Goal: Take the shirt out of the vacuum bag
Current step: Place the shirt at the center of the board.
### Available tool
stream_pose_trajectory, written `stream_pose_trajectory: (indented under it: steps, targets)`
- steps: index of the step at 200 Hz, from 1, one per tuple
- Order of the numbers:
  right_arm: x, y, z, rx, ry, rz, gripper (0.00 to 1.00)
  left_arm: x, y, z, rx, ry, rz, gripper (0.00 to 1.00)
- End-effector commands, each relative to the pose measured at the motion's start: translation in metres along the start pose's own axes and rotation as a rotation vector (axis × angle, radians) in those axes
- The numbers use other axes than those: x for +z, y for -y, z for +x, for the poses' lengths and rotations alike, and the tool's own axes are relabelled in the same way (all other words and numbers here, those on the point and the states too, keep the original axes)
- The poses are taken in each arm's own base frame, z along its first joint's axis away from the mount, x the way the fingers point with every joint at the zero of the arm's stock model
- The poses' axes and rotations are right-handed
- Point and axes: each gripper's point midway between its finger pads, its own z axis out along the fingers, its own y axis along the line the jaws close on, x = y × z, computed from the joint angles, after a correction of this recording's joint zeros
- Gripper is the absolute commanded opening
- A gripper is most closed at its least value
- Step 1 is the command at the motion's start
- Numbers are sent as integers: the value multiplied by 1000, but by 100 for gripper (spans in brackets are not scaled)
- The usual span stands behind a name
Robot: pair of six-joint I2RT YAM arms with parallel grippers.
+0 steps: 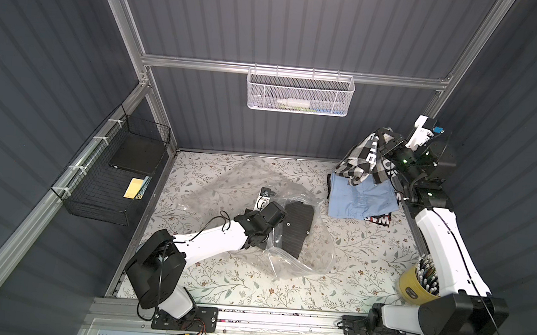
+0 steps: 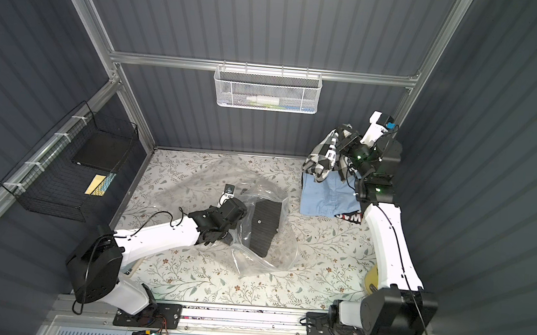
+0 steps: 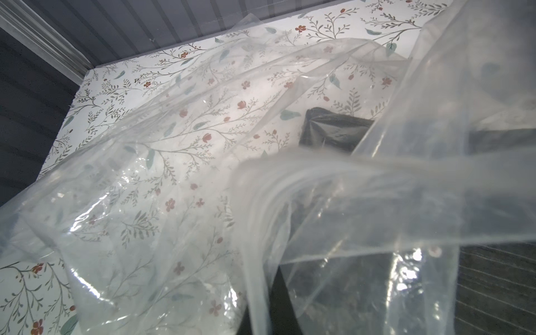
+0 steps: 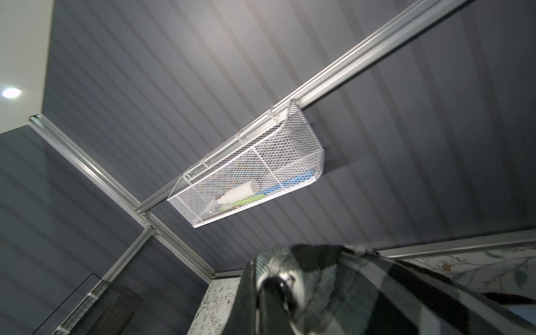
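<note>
Large crinkly see-through plastic vacuum bag [image 1: 226,184] lies in the middle of the floral-print bench [image 1: 353,248], partly puffed up. Inside it is a folded dark grey ribbed garment [image 1: 295,223] with two small pale buttons showing. It is also seen through the film in the left wrist view [image 3: 336,133].

Left hand [image 1: 256,240] is at the bag's near-left side, pressed together. Its fingers are hidden under the wrist in both top views. In the left wrist view the bag film [image 3: 290,188] bunches in folds straight toward the camera, so it looks pinched on the plastic.

Right hand [image 1: 385,137] is raised at the far right corner, clamped on a black-and-white checked shirt [image 1: 357,159]. The shirt hangs well apart from the bag, over a clothes pile; cannot tell if it touches. In the right wrist view one finger [image 4: 275,287] is wrapped in the checked cloth. The shirt has a black band with white block letters: "TE" is legible, the rest is folded away.

The pile is a light blue folded garment [image 1: 360,199] on a black garment [image 1: 378,220] with white-and-red print, upside down, roughly "WAS", cut off.

On the far rail is a white mesh basket [image 1: 257,87] with a white bottle [image 1: 294,103]. On the left wall is a black wire basket [image 1: 92,192] with a yellow card [image 1: 134,188]. A yellow cup of pens [image 1: 416,287] stands beside the right arm.
</note>
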Motion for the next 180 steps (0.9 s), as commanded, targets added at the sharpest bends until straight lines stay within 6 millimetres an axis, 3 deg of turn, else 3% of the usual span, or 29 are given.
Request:
stream_pose_trajectory:
  steps: [1, 55, 99, 180]
  targets:
    - [3, -2, -22, -104, 85, -2, 0, -2, -13, 5, -5, -11, -36, 0]
    - [13, 58, -6, -168, 115, 211, 0, 1, -12, 11, 0, -22, -35, 0]
    - [14, 90, 4, -182, 140, 312, 0, 3, -10, 11, -6, -17, -28, 0]
    - [28, 149, 66, -114, 39, 373, 0, 6, -8, 15, 3, -20, -27, 0]
